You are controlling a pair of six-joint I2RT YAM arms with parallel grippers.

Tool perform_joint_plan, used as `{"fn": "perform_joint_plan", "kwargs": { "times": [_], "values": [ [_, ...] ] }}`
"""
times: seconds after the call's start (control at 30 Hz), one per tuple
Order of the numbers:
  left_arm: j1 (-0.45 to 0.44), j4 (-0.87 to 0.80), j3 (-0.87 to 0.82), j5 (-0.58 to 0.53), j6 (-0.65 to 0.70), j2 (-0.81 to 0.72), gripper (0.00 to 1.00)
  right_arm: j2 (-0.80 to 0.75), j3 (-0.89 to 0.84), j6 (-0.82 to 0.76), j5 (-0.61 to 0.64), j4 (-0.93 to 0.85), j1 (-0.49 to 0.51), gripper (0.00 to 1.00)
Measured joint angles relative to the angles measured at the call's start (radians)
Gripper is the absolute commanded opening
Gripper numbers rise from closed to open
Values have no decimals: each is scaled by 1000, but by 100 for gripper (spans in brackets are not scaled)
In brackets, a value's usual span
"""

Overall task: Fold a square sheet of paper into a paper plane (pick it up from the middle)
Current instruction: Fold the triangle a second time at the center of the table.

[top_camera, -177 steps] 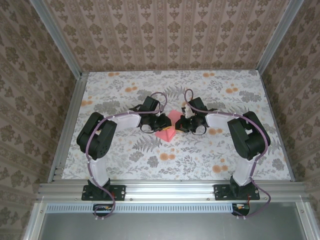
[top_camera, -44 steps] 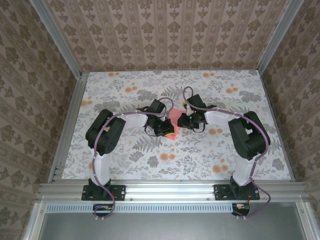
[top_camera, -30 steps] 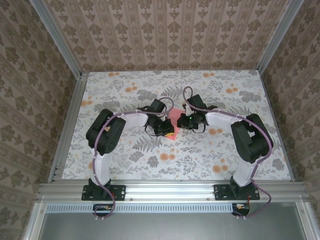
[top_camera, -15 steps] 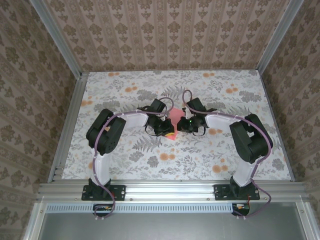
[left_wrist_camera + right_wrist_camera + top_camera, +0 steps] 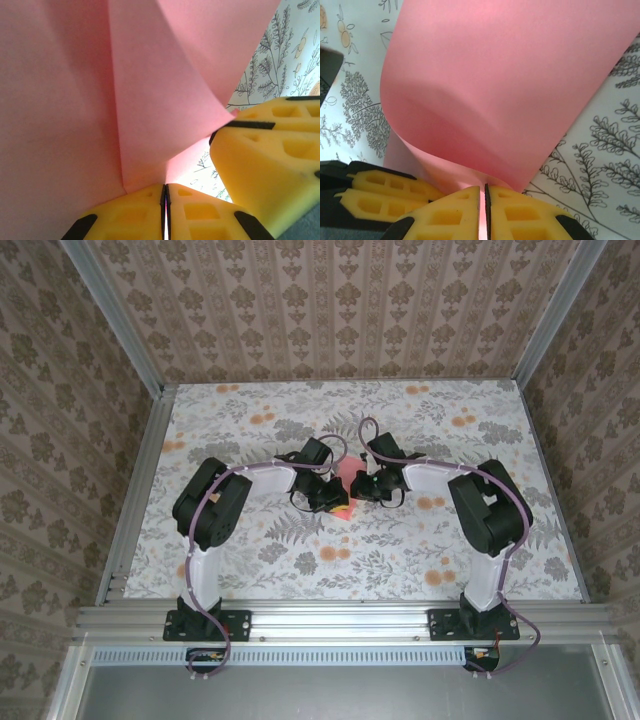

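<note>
- Setting: robotics lab test cell, boxed in.
- Aluminium frame rails (image 5: 330,618) along edges and corners.
- Patterned wallpaper panels (image 5: 330,310) on three sides.
- Floral-print counter (image 5: 230,400).
- Left arm (image 5: 208,510) and right arm (image 5: 490,515), bolted at near rail.

The paper (image 5: 344,478) is plain salmon-pink and partly folded: a sharp crease runs down it, and one flap curls over in a soft loop. It sits mid-way across the table (image 5: 250,550), lying on the tabletop.
</note>
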Motion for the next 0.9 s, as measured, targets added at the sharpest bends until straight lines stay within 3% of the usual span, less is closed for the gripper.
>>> {"fn": "perform_joint_plan", "kwargs": {
  "times": [0.6, 0.9],
  "values": [
    [4, 9, 0, -6, -5, -29, 15, 33, 19, -23, 19, -5, 0, 11],
    [59, 41, 8, -32, -8, -72, 15, 34, 19, -37, 19, -6, 0, 11]
  ]
}}
